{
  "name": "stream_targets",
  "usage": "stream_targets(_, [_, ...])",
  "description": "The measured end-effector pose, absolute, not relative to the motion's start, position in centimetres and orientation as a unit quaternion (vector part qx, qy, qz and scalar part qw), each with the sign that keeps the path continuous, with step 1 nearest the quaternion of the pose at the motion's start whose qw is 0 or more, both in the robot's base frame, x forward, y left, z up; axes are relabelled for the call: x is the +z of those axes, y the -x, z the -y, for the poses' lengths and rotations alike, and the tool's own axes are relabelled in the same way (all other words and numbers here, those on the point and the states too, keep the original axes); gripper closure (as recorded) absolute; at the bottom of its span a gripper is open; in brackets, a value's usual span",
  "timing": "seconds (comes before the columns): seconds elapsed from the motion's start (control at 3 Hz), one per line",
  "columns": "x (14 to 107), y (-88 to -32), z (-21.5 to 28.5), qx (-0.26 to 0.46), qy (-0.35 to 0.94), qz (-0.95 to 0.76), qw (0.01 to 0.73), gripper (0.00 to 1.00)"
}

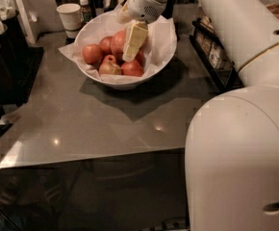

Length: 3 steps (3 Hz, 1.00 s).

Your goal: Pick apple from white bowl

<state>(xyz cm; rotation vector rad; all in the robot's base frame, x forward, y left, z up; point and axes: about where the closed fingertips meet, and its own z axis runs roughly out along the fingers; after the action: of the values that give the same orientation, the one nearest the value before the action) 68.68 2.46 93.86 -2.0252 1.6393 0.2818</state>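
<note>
My robot's white arm (pixel 245 148) fills the right of the camera view, reaching over a grey surface (pixel 106 119); toward the far side sits the white bowl (pixel 125 84), lined with crinkled white paper (pixel 162 35) that spills over its rim; a black rack (pixel 215 64) stands just right of it; inside the bowl lie several red apples (pixel 92 53), heaped left and middle; the gripper (pixel 130 52) hangs down into the bowl from above, its cream tip against the middle of the heap; it is wide open and has hold of nothing; a paper cup (pixel 70 17) and a small bottle (pixel 85 8) stand behind the bowl, to the left.
</note>
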Motion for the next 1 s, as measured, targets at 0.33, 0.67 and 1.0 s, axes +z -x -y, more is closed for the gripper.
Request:
stream_targets(0.33, [93.21, -68.74, -2.94, 0.115, 0.746, -0.605, 0.255, 0.18])
stream_targets(0.67, [93.17, -68.74, -2.95, 0.115, 0.746, -0.605, 0.254, 0.18])
stream_targets(1.0, [92.57, -68.7, -3.09, 0.121, 0.744, -0.608, 0.25, 0.19])
